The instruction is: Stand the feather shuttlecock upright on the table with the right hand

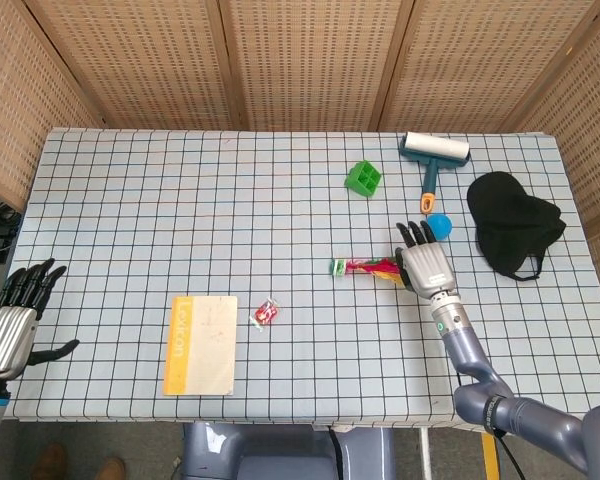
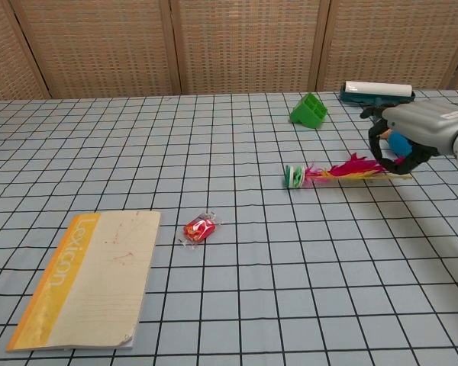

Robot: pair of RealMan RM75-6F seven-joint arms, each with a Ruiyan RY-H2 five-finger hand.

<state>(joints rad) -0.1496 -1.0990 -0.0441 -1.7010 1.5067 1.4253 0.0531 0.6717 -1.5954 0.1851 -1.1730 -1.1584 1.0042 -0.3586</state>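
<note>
Worktop (image 1: 130, 200): gridded cloth, big items are the black cap (image 1: 513, 222) at the right edge, the Lexicon notebook (image 1: 200, 344) near the front-left, the lint roller (image 1: 433, 153) toward the back-right corner. Right hand (image 1: 426, 267) is right of centre, fingers (image 2: 378, 145) curled down around the feather end of the feather shuttlecock (image 1: 365, 267); looks like a grip on the feather tips, though the chest view doesn't show exactly how firm the contact is. Shuttlecock lies roughly on its side, green-and-white base pointing toward the left edge, feathers running under the hand; in the chest view it seems tilted a little, base end possibly just off the cloth, can't confirm. Left hand (image 1: 10, 325) is off the front-left corner, fingers spread, holding nothing. Risks, as I read it: hold is on the soft feathers, so they can bend or slide out during rotation and drop the thing flat. The base is the far end from the fingers, so swinging it down needs a large wrist turn; a skewed placement would tip it on release. The blue ball (image 1: 438, 226) sits just beyond the fingertips and could get knocked. Small stuff well clear: green holder (image 1: 363, 178), red candy (image 1: 267, 313).
</note>
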